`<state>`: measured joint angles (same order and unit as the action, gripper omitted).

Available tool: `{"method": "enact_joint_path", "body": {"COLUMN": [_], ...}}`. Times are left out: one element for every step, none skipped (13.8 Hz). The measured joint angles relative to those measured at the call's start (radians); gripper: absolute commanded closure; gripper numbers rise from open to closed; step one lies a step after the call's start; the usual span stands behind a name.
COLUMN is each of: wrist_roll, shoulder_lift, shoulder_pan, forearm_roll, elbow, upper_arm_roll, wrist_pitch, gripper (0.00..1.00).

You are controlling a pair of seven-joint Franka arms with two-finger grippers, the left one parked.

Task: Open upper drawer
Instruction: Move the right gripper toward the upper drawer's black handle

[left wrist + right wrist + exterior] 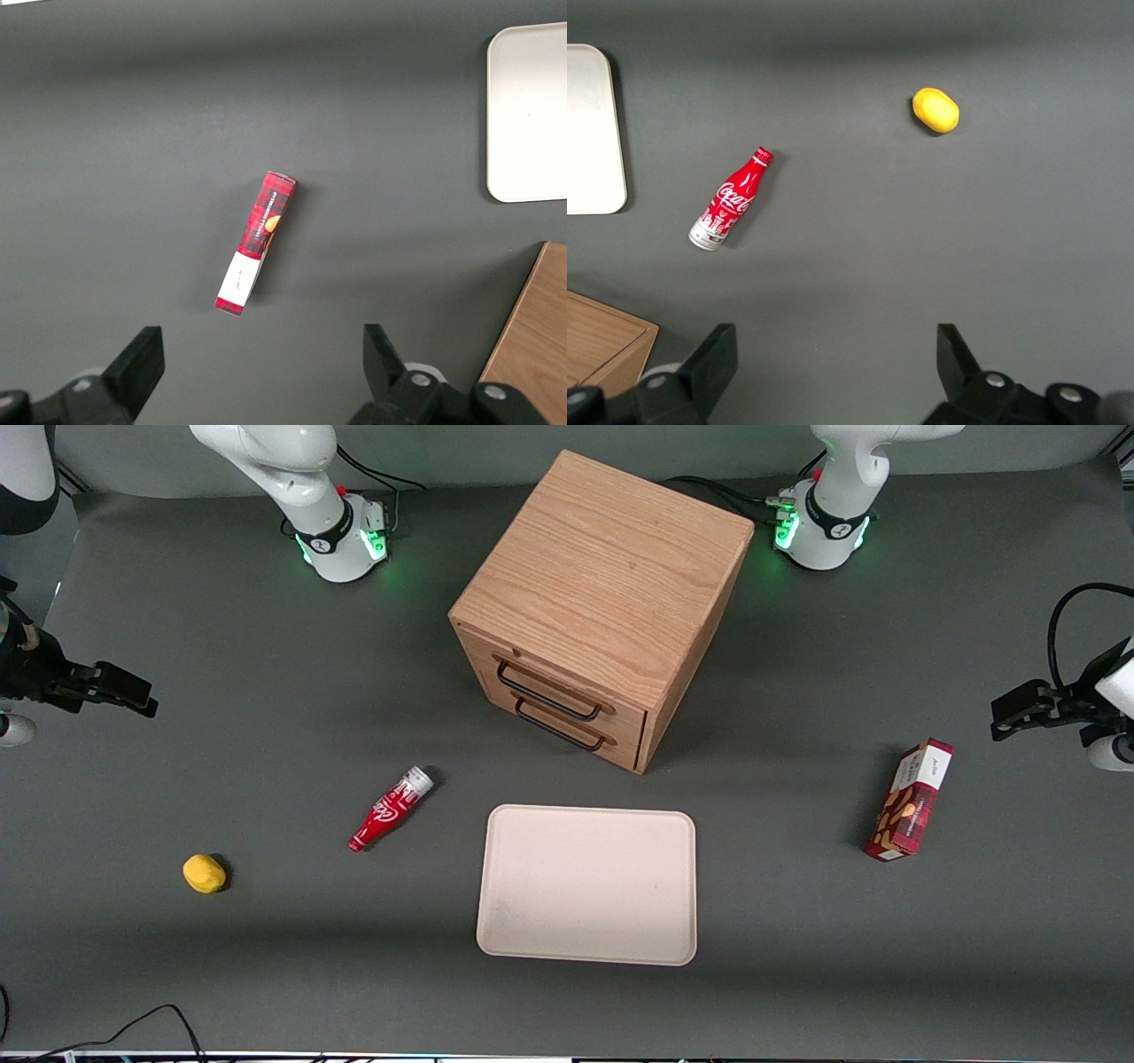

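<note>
The oak cabinet (602, 576) stands in the middle of the table, and a corner of it shows in the right wrist view (602, 341). The upper drawer (625, 716) is pushed in flush, with its long black wire handle (547, 694) across its front. The lower twin drawer's handle (563, 731) sits just below. My right gripper (142, 695) hovers above the table at the working arm's end, far off sideways from the cabinet. In the right wrist view the gripper (835, 341) is open and empty over bare mat.
A red cola bottle (390, 809) (730, 200) lies in front of the cabinet, toward the working arm. A yellow lemon (204, 872) (935, 110) lies nearer the camera. A beige tray (588, 884) lies in front of the drawers. A red snack box (911, 801) lies toward the parked arm's end.
</note>
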<state>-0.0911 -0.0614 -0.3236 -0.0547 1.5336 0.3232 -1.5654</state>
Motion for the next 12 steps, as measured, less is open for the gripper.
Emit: {"method": "enact_joint_path", "body": {"wrist_roll": [0.000, 0.000, 0.000, 0.001, 0.004, 0.005, 0.005, 0.004, 0.000, -0.006, -0.008, -0.009], "shoulder_lift": [0.000, -0.001, -0.003, -0.007, -0.015, -0.026, -0.041, -0.059, -0.079, -0.101, -0.127, -0.156], "shoulder_pan": [0.000, 0.000, 0.000, 0.002, 0.006, 0.014, 0.027, 0.042, 0.061, 0.084, 0.106, 0.122], "forearm_roll": [0.000, 0.000, 0.000, 0.002, 0.004, 0.007, 0.008, 0.008, 0.009, 0.009, 0.009, 0.011], "elbow": [0.001, 0.002, 0.003, 0.004, 0.004, 0.004, 0.002, -0.002, -0.007, -0.013, -0.020, -0.030], "upper_arm_roll": [0.000, 0.000, 0.000, 0.003, 0.014, 0.040, 0.077, 0.125, 0.172, 0.210, 0.238, 0.264], "wrist_pitch": [0.000, 0.000, 0.000, -0.002, -0.003, -0.007, -0.015, -0.032, -0.052, -0.067, -0.078, -0.093], "gripper": [0.00, 0.00, 0.00, 0.00, 0.00, 0.00, 0.00, 0.00, 0.00, 0.00, 0.00, 0.00]}}
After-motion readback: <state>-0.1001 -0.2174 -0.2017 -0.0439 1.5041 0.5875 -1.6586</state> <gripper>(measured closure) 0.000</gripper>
